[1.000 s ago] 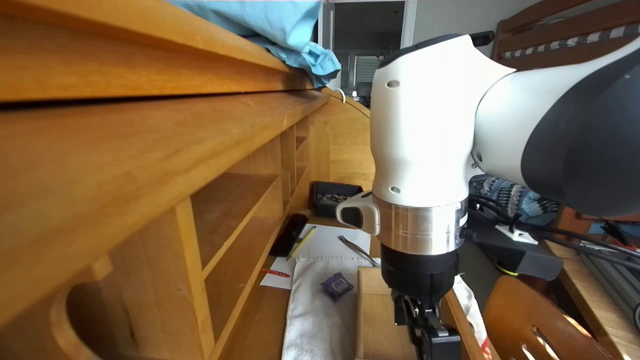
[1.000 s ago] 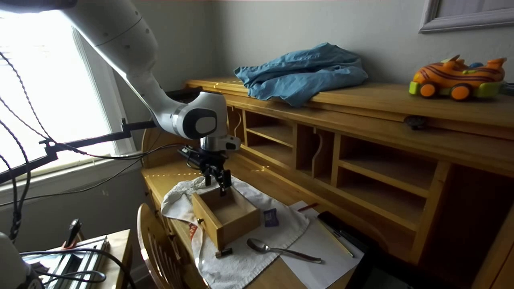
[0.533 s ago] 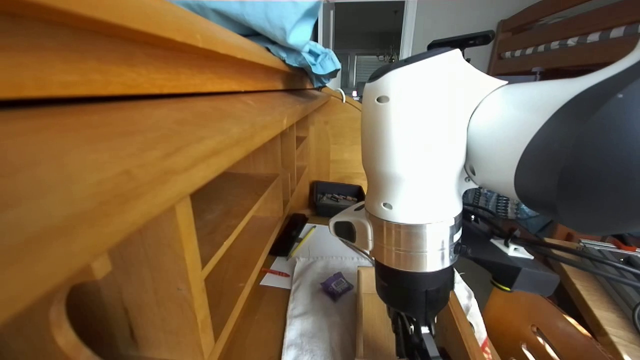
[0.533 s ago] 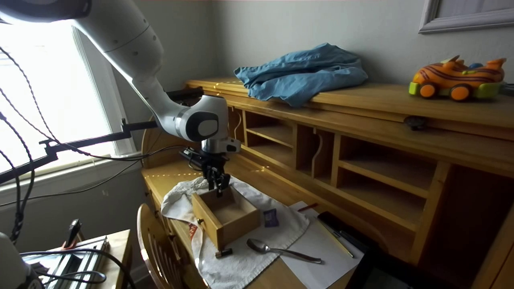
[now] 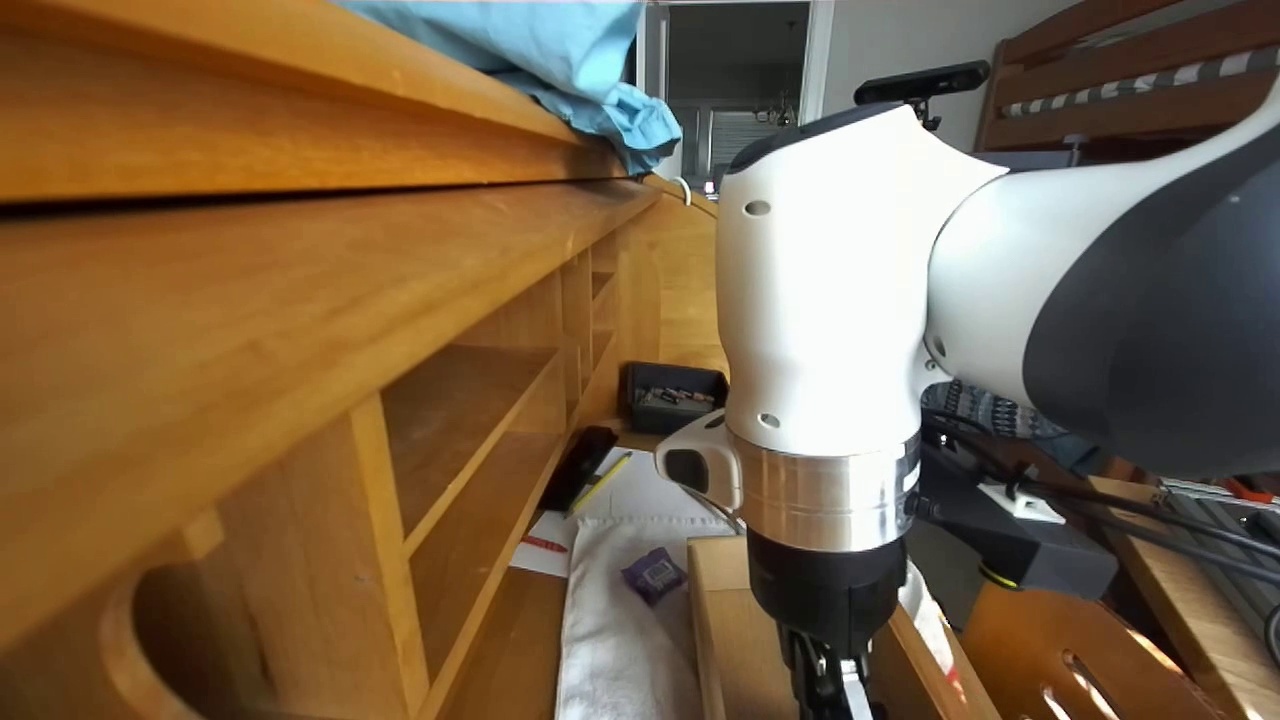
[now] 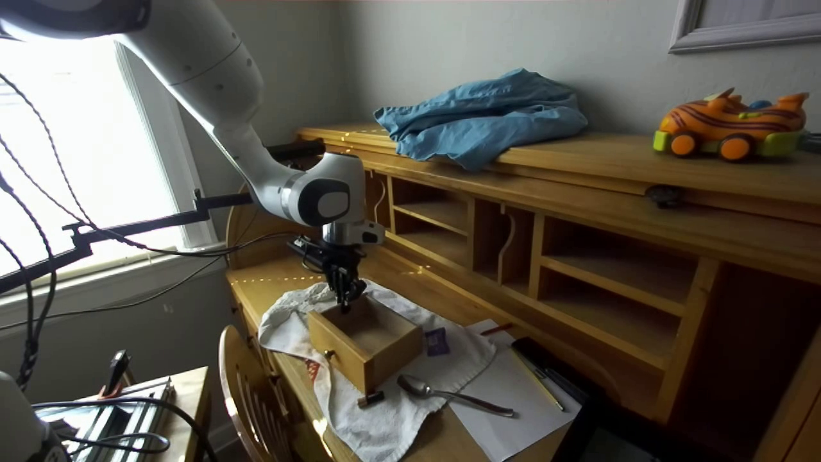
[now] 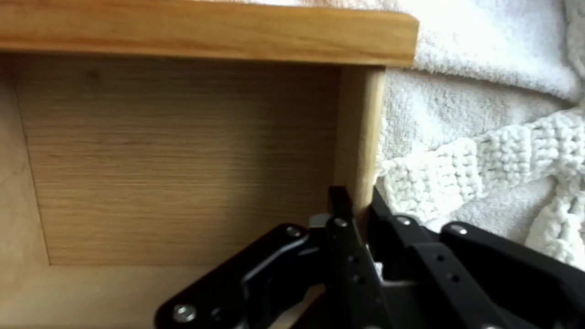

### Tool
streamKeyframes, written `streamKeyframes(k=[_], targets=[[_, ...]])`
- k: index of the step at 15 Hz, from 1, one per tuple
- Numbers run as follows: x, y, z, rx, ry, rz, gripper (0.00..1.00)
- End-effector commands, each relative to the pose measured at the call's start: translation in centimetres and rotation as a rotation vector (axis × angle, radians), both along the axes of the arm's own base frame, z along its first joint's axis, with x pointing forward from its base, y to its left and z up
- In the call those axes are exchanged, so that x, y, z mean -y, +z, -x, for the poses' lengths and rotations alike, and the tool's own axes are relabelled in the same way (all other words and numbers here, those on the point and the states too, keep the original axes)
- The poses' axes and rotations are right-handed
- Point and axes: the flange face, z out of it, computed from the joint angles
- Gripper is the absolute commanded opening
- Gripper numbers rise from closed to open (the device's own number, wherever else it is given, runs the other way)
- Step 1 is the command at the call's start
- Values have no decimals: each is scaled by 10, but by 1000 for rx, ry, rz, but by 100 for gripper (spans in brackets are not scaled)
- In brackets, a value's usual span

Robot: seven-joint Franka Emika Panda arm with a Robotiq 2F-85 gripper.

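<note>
1. Pinching a drawer wall: the black two-fingered gripper [image 7: 358,203] is clenched on the thin pale-wood side wall [image 7: 368,128] of a small honey-coloured wooden drawer [image 6: 391,353]. One of the fingers [image 7: 347,242] is inside the drawer, its mate outside, the wall between them.
2. Drawer sits open side up on a white terry towel [image 6: 385,428], itself spread on the brown wooden tabletop [image 6: 442,305]. Whether any edge lifts off the cloth, cannot tell.
3. Thick front panel [image 6: 343,359] bears a round metal knob [image 6: 329,354]; wood-grained bottom [image 7: 173,151] shows in the wrist view.
4. White crocheted edging [image 7: 434,178] lies just outside the gripped wall.
5. Small purple wrapped packet [image 6: 437,342] on the towel, just beside the drawer's back.
6. Silver metal spoon [image 6: 458,398]: bowl on the towel near the drawer, handle running onto a white sheet of paper [image 6: 503,427].
7. Same sheet carries a thin yellow pencil [image 6: 542,384]; a short red crayon [image 5: 543,544] lies at its edge.
8. Small dark cylindrical piece [image 6: 371,400] by the drawer's front corner; identity unclear.
9. Higher up, on the desk's upper ledge: crumpled blue cloth [image 6: 484,122], well apart from an orange striped toy car [image 6: 731,125].
</note>
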Motion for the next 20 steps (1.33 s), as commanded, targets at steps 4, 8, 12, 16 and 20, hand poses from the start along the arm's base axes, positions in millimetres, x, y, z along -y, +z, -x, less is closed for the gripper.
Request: streamKeyframes(k=[4,8,12,16,20], targets=[[-3,11,-2,-17,1,3,3],[-2,22,1,-28,-11,2,3],[0,35,-2,-23,-19,23,3],[4,45,-14,-14,-32,38,3],[9,54,-32,3,-49,38,3]])
